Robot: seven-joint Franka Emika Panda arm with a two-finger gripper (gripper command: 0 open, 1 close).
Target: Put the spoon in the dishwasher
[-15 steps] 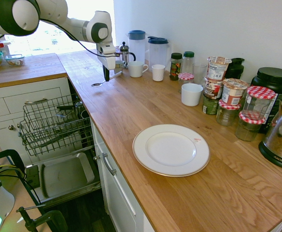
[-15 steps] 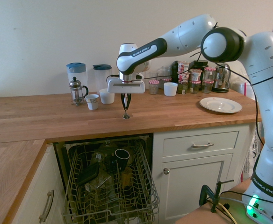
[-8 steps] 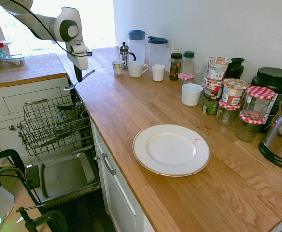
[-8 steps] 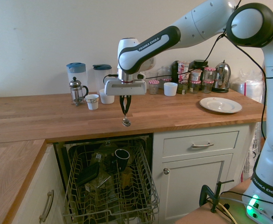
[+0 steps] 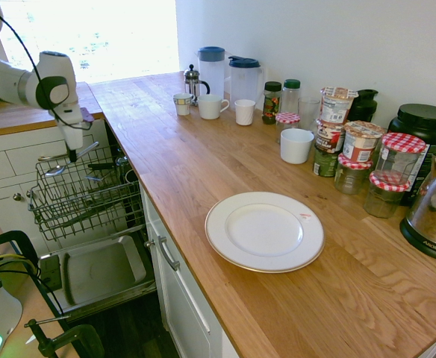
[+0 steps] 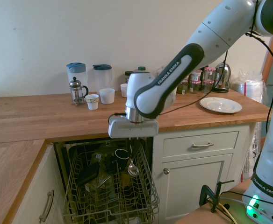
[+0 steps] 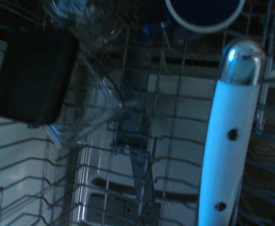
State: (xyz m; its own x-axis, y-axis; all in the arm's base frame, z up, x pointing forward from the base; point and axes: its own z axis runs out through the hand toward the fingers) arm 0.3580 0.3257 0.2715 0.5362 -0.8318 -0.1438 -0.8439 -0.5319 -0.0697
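Observation:
My gripper [image 5: 72, 155] is shut on the spoon [image 5: 54, 170], a small shiny metal one, and holds it over the dishwasher's pulled-out grey wire rack [image 5: 83, 195]. From the other side the gripper [image 6: 134, 145] hangs just above the rack [image 6: 75, 196], and the spoon [image 6: 132, 169] hangs bowl-down above the wires. In the wrist view the spoon [image 7: 231, 132] is a pale bar over the rack wires. The dishwasher's grey door panel [image 5: 98, 272] lies open below the rack.
A dark mug [image 6: 121, 157] and black items [image 6: 89, 172] sit in the rack. On the wooden counter [image 5: 203, 164] stand a white plate [image 5: 264, 231], cups [image 5: 212, 106], two jugs [image 5: 245, 78], a French press [image 5: 192, 82] and several jars [image 5: 352, 149]. White drawers [image 5: 24, 160] flank the rack.
The arm has carried the spoon off the counter edge and down over the open rack; the spoon's bowl is still above the rack wires.

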